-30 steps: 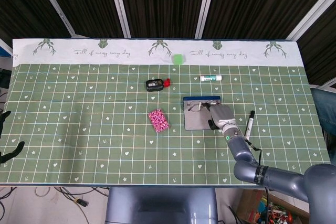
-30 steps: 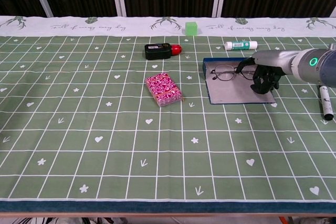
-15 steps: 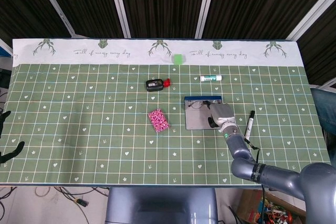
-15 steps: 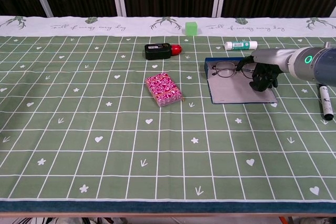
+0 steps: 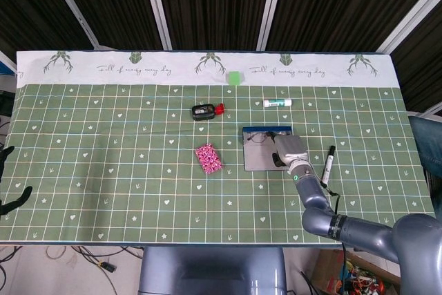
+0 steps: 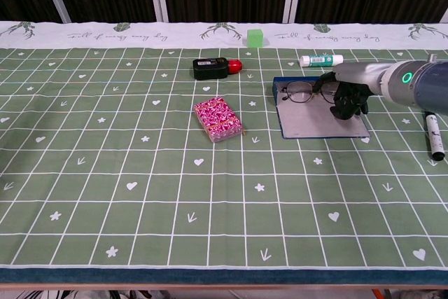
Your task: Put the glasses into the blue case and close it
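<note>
Glasses [image 6: 301,93] lying in the open blue case [image 6: 318,120], at its far edge, right of the table's centre. Right hand [image 6: 345,96] resting over the case's right part, dark fingers [image 6: 341,108] curling down beside the right end of the glasses; whether gripping the frame, impossible to tell. Left hand [image 5: 8,179] showing only as dark fingers at the table's left edge, spread apart, holding nothing. Pink packet [image 6: 218,118] lying near the centre; black marker [image 6: 434,135] lying by the right edge.
</note>
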Motion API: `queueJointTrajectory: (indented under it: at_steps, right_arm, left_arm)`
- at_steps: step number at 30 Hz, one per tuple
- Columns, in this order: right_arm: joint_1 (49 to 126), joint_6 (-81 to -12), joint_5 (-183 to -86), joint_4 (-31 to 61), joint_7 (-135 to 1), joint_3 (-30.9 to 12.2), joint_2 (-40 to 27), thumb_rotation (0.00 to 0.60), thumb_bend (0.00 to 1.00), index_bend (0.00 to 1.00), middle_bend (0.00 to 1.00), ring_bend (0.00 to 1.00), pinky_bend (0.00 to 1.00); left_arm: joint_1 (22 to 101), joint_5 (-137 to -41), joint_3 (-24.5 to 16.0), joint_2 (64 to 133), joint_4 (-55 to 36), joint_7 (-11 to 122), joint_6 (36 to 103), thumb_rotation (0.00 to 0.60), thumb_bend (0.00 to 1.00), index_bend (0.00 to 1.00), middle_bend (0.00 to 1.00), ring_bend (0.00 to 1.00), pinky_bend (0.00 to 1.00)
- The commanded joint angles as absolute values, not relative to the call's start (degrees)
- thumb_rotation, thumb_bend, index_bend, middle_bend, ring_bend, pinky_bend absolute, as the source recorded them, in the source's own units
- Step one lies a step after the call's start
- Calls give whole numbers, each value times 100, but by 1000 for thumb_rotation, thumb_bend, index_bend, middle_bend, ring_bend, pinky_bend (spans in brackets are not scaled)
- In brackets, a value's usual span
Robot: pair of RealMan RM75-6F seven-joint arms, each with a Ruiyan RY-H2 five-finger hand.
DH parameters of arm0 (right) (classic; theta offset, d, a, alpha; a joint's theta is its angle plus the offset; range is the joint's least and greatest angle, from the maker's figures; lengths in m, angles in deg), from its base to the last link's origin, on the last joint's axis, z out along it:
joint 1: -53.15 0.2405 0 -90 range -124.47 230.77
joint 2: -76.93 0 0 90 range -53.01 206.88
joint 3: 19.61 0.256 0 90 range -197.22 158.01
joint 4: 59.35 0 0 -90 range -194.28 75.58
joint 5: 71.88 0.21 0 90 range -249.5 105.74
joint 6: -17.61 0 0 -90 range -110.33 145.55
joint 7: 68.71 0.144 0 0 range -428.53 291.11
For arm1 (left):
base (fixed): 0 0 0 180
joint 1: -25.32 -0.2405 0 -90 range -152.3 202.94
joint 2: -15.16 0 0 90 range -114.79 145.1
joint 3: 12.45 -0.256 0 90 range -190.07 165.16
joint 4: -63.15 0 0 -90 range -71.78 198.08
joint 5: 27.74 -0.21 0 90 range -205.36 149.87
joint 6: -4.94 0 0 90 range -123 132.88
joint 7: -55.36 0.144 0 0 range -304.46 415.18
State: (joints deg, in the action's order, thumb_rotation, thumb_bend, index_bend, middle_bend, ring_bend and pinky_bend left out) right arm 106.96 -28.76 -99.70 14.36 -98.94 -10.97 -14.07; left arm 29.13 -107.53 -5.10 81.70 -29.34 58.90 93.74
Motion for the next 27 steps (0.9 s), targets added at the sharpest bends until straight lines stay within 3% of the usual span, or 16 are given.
queueJointTrajectory:
  at_steps: [1, 22, 24, 27]
  right_arm:
    - [10713, -2881, -9943, 1400, -9906, -1075, -1432, 600, 624, 170, 658, 650, 567]
    - [10586, -3289, -9963, 2087, -10086, -1129, -1097, 600, 633, 167, 651, 651, 567]
    - [10538, -3379, -10019, 2268, -10080, -1143, -999, 600, 601, 165, 628, 647, 567]
    - [10445, -3501, -10162, 2597, -10045, -1179, -804, 600, 421, 140, 540, 587, 560]
  left_arm:
    - [2913, -10750, -507, 8168, -2934, 5889, 9374, 600, 210, 136, 0, 0, 0]
    - [2917, -10729, -516, 8162, -2962, 5917, 9344, 600, 209, 137, 0, 0, 0]
    - [2914, -10727, -516, 8162, -2962, 5920, 9350, 600, 209, 137, 0, 0, 0]
    - [2912, -10722, -517, 8162, -2967, 5922, 9349, 600, 210, 138, 0, 0, 0]
